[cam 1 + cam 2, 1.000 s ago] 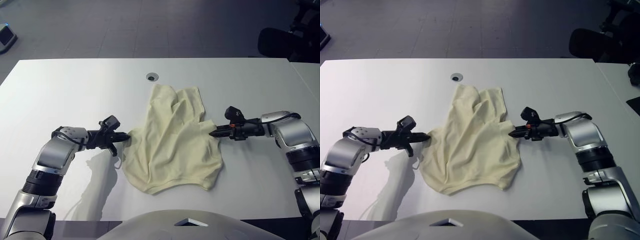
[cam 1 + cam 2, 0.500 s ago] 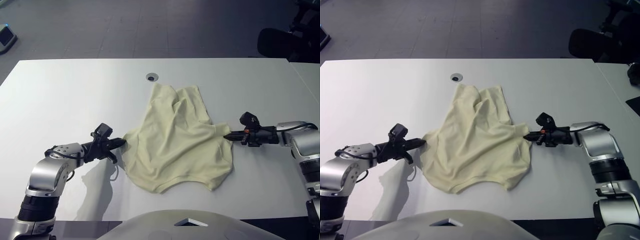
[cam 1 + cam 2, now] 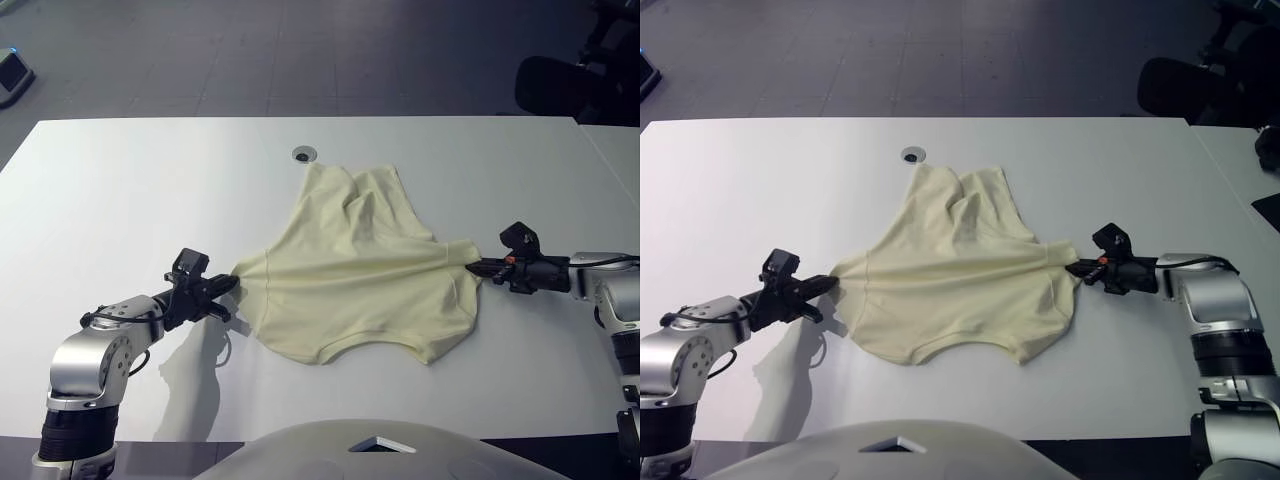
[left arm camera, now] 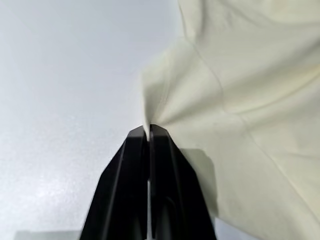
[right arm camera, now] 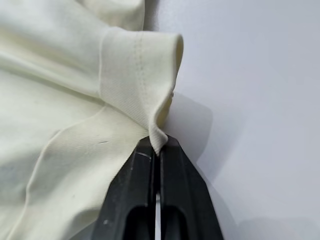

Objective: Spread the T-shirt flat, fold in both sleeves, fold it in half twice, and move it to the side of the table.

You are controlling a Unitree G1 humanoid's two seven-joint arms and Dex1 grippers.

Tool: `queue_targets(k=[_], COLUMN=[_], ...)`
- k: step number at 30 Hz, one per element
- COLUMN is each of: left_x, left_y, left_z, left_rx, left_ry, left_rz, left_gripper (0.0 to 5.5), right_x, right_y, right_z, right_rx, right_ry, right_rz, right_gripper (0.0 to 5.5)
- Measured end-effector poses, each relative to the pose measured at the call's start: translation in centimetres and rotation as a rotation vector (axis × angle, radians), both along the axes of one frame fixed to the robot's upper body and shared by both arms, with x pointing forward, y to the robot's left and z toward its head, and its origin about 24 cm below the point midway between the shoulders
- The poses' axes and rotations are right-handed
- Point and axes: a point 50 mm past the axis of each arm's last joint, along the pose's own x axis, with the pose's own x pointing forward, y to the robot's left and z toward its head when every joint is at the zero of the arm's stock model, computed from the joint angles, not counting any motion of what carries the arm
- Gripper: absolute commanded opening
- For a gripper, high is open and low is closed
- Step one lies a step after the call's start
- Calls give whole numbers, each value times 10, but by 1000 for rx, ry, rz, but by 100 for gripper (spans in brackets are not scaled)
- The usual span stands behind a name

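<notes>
A pale yellow T-shirt (image 3: 355, 275) lies crumpled on the white table (image 3: 120, 190), stretched sideways between my two grippers. My left gripper (image 3: 232, 284) is shut on the shirt's left edge, seen close in the left wrist view (image 4: 148, 131) where the cloth is pinched between the black fingertips. My right gripper (image 3: 476, 266) is shut on the hem of a sleeve at the shirt's right side; the right wrist view (image 5: 158, 143) shows the folded hem clamped between the fingers. The far part of the shirt bunches up in folds toward the table's middle.
A small round cable hole (image 3: 304, 154) sits in the table just beyond the shirt. Bare tabletop lies to the left, right and far side. A dark chair (image 3: 570, 85) stands past the table's far right corner.
Both grippers have pulled apart, the left one moving left and nearer, the right one moving right. The shirt has been drawn out wider and flatter between them.
</notes>
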Motion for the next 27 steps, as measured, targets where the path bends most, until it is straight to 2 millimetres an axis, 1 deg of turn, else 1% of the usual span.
queue_targets(k=[1,3,4,5,8,11,15,16,18,20,22,23,24,25,27], left_x=[-1,-4,-5,-6,-7,-5,5,12,24,47,72,90,102,117,139], left_y=[-1,-3,-5,-7,-14,-15,-4,-1,1,-3,-7,-14,-21,-32,-49], left_z=[1,2,3,3,10,26,56,66,82,91,91,90,88,85,77], left_rx=[-2,4,2,0,-29,-67,-19,-2,21,59,106,115,116,107,96], left_ry=[-2,1,2,3,-14,-58,-149,-183,-234,-294,-346,-385,-405,-424,-440], left_rz=[4,9,7,5,-24,-56,-93,-107,-129,-147,-131,-122,-120,-128,-144], left_gripper=[0,0,25,31,79,126,194,212,251,283,317,336,355,368,401], right_x=[-2,-4,-4,-5,-5,-3,10,16,27,48,67,80,88,97,110], right_y=[0,1,2,4,6,6,6,7,10,19,29,38,47,57,72], right_z=[0,0,1,1,1,5,25,33,49,62,61,58,54,48,39], right_rx=[2,14,19,25,32,41,50,46,37,17,-17,-32,-34,-35,-47], right_ry=[2,8,12,12,9,-4,-89,-127,-200,-308,-369,-400,-414,-426,-444], right_rz=[-5,-12,-11,-8,-7,-18,-34,-33,-26,-41,-55,-60,-59,-58,-57], right_gripper=[2,42,56,66,112,157,221,239,277,307,340,358,376,389,421])
